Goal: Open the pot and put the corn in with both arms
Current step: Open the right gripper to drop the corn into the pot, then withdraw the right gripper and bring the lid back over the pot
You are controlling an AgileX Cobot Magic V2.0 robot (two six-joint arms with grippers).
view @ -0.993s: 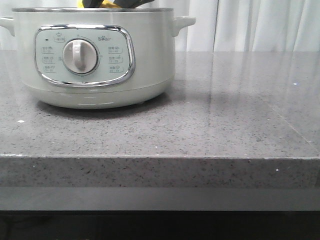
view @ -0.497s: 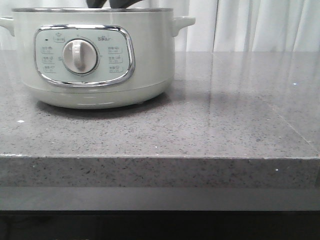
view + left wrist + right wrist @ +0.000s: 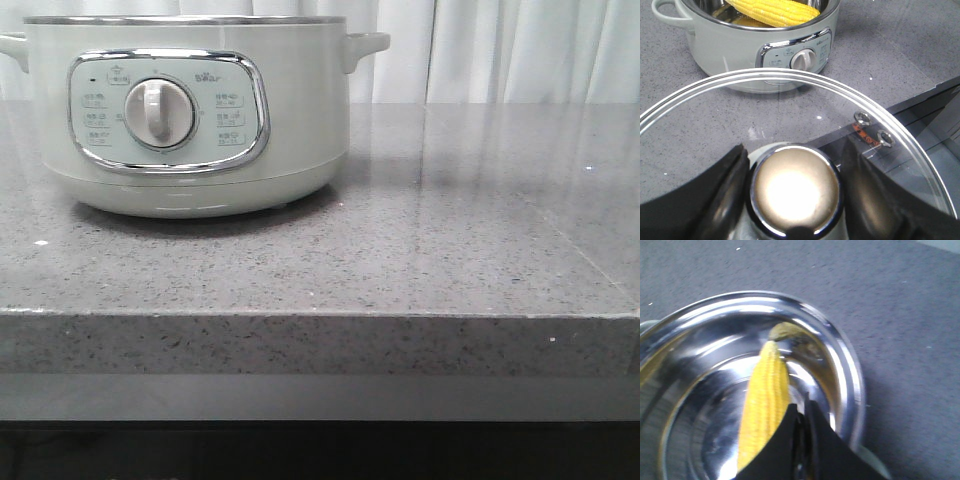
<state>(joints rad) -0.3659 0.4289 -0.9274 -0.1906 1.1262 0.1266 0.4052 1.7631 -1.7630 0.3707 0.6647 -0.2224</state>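
My left gripper is clamped on the knob of the glass lid, holding it clear of the pot; glass is fragile and slick, so the knob looks like the only safe hold. My right gripper shows its fingers pressed together, holding nothing, poised over the steel bowl. The corn lies inside the pot, loose. In the right wrist view its long axis runs roughly from six to twelve o'clock, the pale stub end toward twelve. It is stiff, light and ribbed; mid-cob across the kernels would be the place to grip.
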